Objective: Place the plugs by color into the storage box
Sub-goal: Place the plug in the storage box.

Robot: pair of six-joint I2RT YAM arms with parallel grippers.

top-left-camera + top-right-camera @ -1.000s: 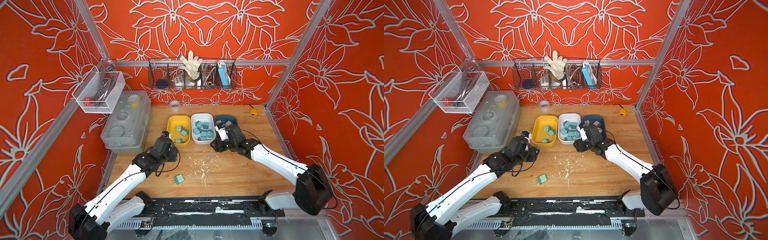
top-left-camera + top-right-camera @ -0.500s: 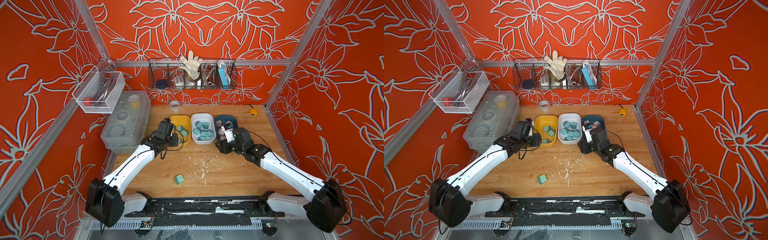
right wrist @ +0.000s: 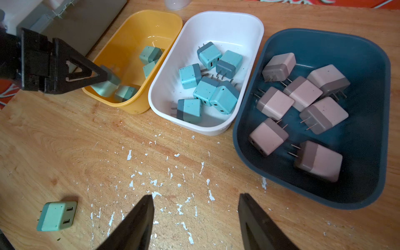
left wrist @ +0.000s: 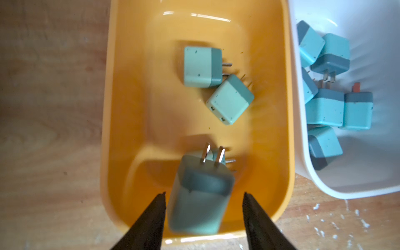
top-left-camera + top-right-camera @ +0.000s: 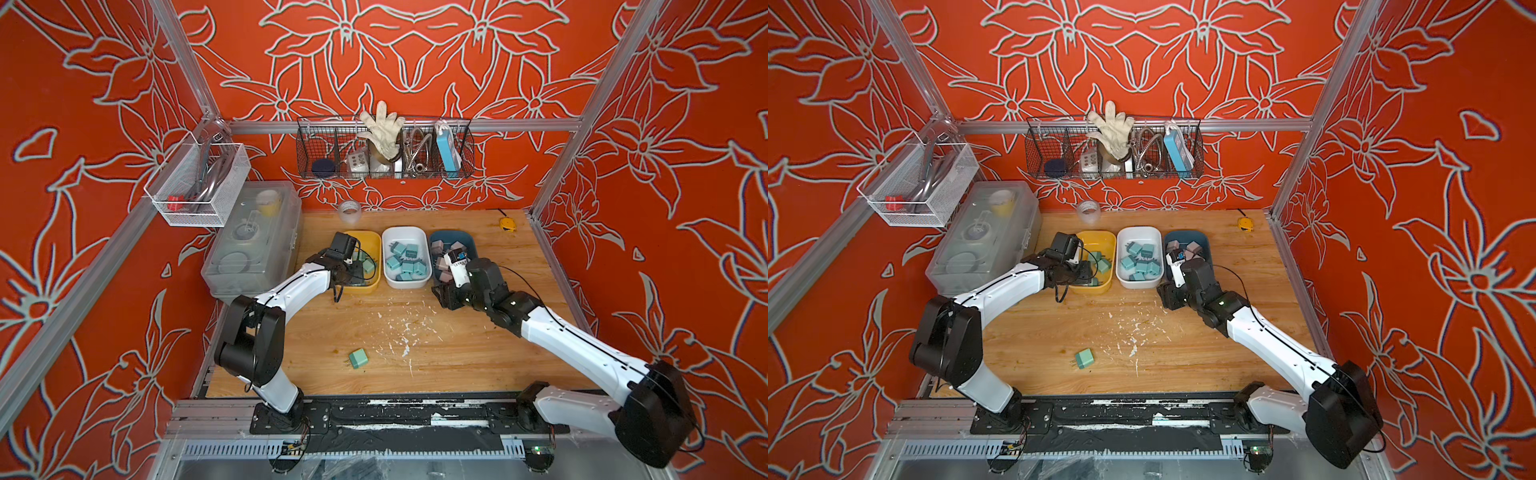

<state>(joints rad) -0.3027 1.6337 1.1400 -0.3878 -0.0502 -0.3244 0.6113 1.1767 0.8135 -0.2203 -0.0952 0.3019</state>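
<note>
Lying between the left gripper's (image 4: 204, 193) spread jaws is a mint plug (image 4: 200, 208) (blurred).

Walls: covered in orange-red panels (image 5: 415, 62) with pale flower outlines; framed by aluminium posts (image 5: 592, 95)
Tabletop (image 5: 457, 353): made of light wood; flecked with white chips
Back rail: a black wire basket (image 5: 328, 141) is hung there

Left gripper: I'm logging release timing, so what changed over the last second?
The left gripper moved forward over the yellow tray, opened and let go of a mint plug, now blurred between its jaws. Unchanged: the right gripper open and empty, the loose mint plug on the table, the sorted plugs.
</note>
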